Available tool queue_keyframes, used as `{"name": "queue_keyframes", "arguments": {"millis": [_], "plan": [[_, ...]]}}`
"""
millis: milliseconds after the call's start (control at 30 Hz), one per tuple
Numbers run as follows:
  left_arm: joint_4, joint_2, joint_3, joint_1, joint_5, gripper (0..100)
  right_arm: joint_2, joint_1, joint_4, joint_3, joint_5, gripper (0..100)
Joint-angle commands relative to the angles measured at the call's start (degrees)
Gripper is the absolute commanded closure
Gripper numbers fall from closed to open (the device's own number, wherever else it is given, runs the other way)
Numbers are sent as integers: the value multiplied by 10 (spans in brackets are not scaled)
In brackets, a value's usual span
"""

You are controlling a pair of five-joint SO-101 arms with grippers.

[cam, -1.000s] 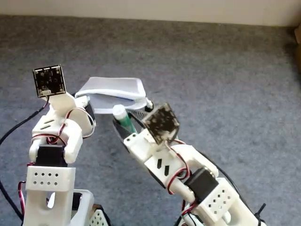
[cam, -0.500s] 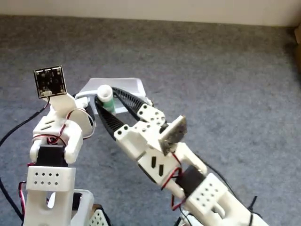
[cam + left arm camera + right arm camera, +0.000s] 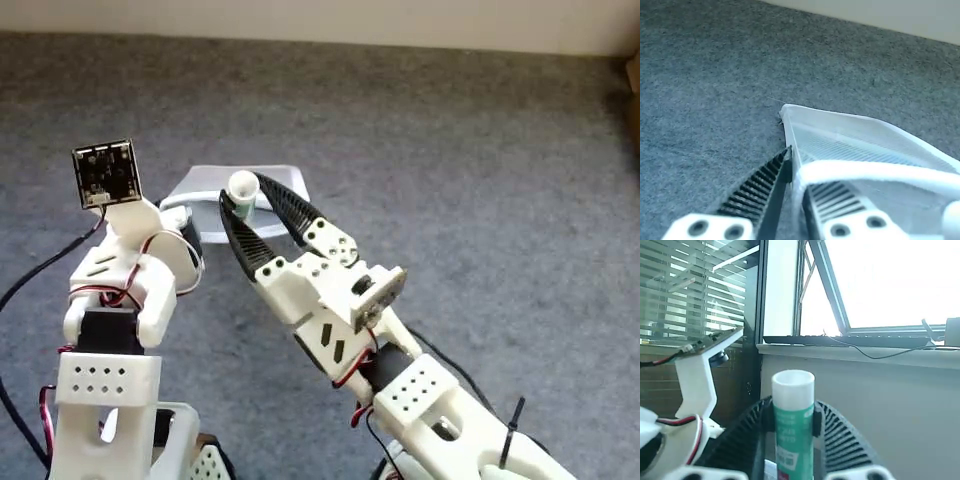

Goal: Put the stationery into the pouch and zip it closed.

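- Glue stick (image 3: 241,186), white cap and green body: clamped between the black ribbed fingers of the right claw (image 3: 245,204), with the cap end standing out past the fingertips.
- Right wrist view: the stick (image 3: 792,425) lies lengthwise between the two fingers (image 3: 840,440), which press on its green body just below the cap. The high view adds its place, directly over the pouch.
- Pouch (image 3: 205,183), white and translucent: held in the left claw, beneath and just beyond the right claw's tips, with one edge toward the left arm.
- Left wrist view: the left claw (image 3: 792,162) is narrowed onto the white rim of the pouch (image 3: 865,142), with a ribbed finger (image 3: 762,187) on either side of the rim. The fine weave of the pouch wall extends away from the tips.
- Surface: grey carpet (image 3: 480,150), under both arms and around the pouch.
- Room, high view: pale wall strip (image 3: 300,20) along the carpet's far edge.
- Room, right wrist view: beyond the claw, a bright window (image 3: 890,285), slatted blinds (image 3: 685,295) and a sill with a dark cable (image 3: 875,342). The left arm's camera board (image 3: 705,347) is close beside the claw.
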Motion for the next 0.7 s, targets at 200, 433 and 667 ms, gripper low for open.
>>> {"name": "queue_keyframes", "arguments": {"millis": [200, 433, 667], "plan": [[-18, -2, -8, 9, -4, 993, 89, 10, -59, -4, -4, 994], [-17, -2, -8, 9, -4, 993, 120, 10, -82, -4, -4, 994], [-17, -2, -8, 8, -4, 993, 122, 7, -79, -3, -4, 882]]}}
